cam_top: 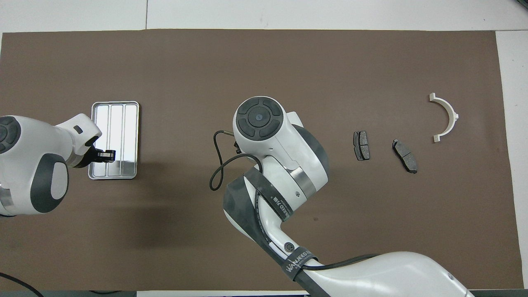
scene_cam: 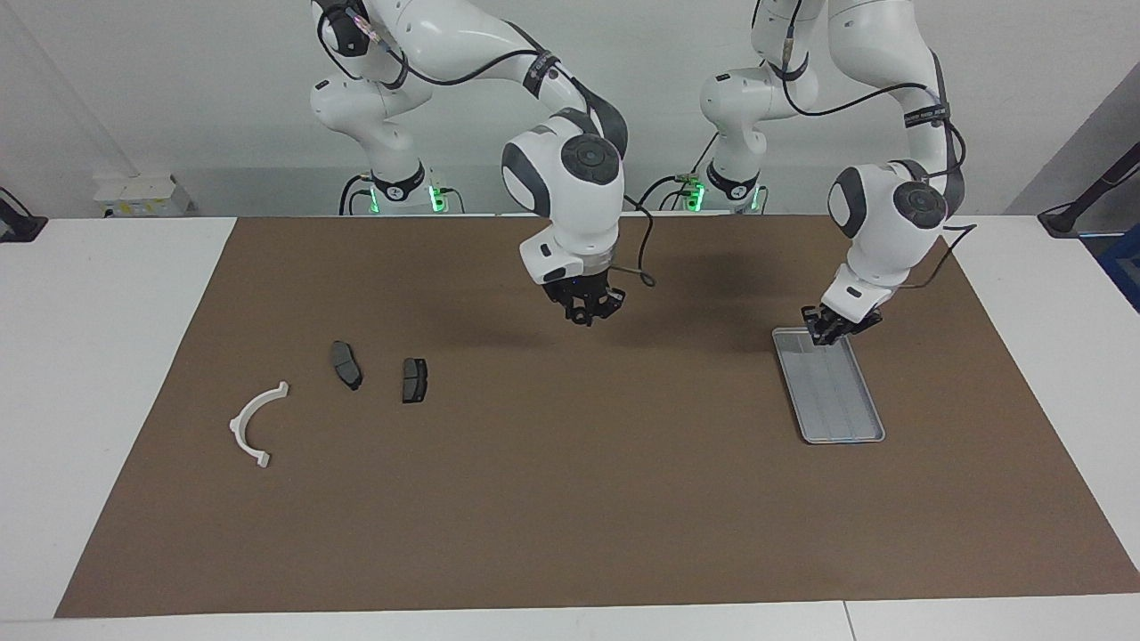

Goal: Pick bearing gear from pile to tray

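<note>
The pile lies toward the right arm's end of the mat: a white half-ring bracket (scene_cam: 252,423) (cam_top: 447,117) and two dark grey brake pads (scene_cam: 346,365) (scene_cam: 414,380). No bearing gear shows apart from them; it is hidden or out of view. The silver tray (scene_cam: 846,438) (cam_top: 123,123) lies toward the left arm's end, its floor bare. My left gripper (scene_cam: 826,336) (cam_top: 109,154) is partly open and hangs low over the tray's end nearer to the robots; I cannot tell if it touches. My right gripper (scene_cam: 588,313) is raised over the mat's middle, between pile and tray. Its own wrist hides it from overhead.
A brown mat (scene_cam: 570,499) covers most of the white table. The right arm's cable loops beside its wrist (cam_top: 216,165).
</note>
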Robot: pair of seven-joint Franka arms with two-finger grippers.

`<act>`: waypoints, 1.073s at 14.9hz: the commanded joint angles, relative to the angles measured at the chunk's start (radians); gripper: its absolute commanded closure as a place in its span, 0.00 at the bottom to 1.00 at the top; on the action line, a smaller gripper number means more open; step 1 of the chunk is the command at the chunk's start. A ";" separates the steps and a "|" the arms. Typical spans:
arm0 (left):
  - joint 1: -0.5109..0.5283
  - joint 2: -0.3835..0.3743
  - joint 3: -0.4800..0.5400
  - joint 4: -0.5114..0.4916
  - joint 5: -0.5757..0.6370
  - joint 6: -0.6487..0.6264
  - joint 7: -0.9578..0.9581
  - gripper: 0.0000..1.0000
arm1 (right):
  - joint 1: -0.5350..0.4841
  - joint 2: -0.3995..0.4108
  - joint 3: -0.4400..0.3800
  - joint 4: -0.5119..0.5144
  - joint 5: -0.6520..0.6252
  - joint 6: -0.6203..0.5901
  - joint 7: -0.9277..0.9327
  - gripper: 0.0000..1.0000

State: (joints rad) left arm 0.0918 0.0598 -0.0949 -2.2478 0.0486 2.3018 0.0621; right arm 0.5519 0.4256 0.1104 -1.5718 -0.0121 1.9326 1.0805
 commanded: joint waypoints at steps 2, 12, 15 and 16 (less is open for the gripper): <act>0.011 0.031 -0.003 -0.018 -0.015 0.082 0.018 1.00 | 0.048 0.119 -0.006 -0.005 0.004 0.153 0.085 1.00; -0.004 0.078 -0.003 -0.035 -0.015 0.148 0.010 1.00 | 0.056 0.165 -0.006 -0.019 0.004 0.263 0.098 0.97; -0.004 0.091 -0.005 -0.024 -0.013 0.131 0.013 0.55 | 0.051 0.162 -0.012 -0.002 -0.011 0.230 0.113 0.00; -0.006 0.086 -0.005 -0.003 -0.013 0.098 0.018 0.19 | 0.036 0.156 -0.012 0.003 -0.017 0.224 0.110 0.00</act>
State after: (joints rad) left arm 0.0919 0.1433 -0.0994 -2.2583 0.0485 2.4133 0.0626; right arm 0.6078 0.5971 0.0977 -1.5763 -0.0137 2.1779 1.1706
